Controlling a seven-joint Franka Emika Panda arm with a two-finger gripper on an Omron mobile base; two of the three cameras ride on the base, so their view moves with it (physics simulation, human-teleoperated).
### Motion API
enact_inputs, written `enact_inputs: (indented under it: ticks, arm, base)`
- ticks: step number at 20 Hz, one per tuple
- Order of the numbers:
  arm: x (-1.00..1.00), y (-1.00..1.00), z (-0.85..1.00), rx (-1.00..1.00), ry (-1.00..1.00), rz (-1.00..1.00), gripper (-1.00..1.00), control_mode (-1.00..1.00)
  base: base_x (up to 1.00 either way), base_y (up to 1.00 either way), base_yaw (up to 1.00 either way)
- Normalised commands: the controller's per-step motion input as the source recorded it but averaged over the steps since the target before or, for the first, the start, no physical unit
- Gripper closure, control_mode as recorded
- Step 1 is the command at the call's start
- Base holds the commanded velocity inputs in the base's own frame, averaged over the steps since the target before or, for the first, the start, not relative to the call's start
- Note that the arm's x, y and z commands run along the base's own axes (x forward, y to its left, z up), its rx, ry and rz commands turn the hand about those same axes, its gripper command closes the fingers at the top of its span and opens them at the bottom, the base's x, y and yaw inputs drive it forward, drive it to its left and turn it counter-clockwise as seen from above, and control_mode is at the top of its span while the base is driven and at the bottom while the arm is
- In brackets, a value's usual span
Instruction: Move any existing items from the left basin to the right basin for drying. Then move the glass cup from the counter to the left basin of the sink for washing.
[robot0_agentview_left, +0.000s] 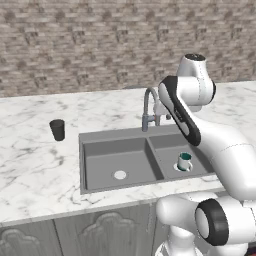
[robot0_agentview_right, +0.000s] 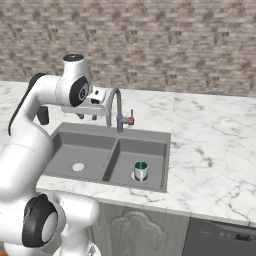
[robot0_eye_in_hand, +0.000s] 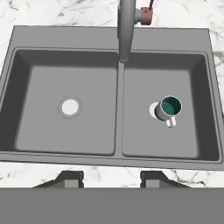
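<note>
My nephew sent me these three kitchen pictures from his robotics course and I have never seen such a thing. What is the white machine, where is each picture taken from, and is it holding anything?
It is a simulated white robot arm on a mobile base. Two pictures come from cameras on that base, behind the arm to its left and right. The third looks down from the hand itself; the gripper shows as two dark tips, open and holding nothing. Below it is a grey sink with a faucet. The left basin holds nothing but its drain; a teal-and-white mug stands in the right basin. A dark glass cup stands on the marble counter, left of the sink.
</note>
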Motion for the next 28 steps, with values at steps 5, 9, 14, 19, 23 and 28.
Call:
enact_inputs:
  ticks: [5,9,14,19,23,28]
  arm:
    - [-0.16,0.00,0.00,0.00,-0.02,0.00,-1.00,-1.00]
    - [-0.29,0.00,0.00,0.00,-0.08,0.00,-1.00,-1.00]
    - [-0.16,0.00,-0.02,0.00,-0.06,0.00,-1.00,-1.00]
    - [-0.02,0.00,-0.04,0.00,-0.01,0.00,-1.00,-1.00]
    - [0.00,0.00,0.00,0.00,0.00,0.00,-1.00,1.00]
    - [0.00,0.00,0.00,0.00,0.00,0.00,-1.00,1.00]
  base:
    - [0.00,0.00,0.00]
    - [0.00,0.00,0.00]
    - [0.00,0.00,0.00]
    - [0.00,0.00,0.00]
    - [0.00,0.00,0.00]
    - [-0.04,0.07,0.00]
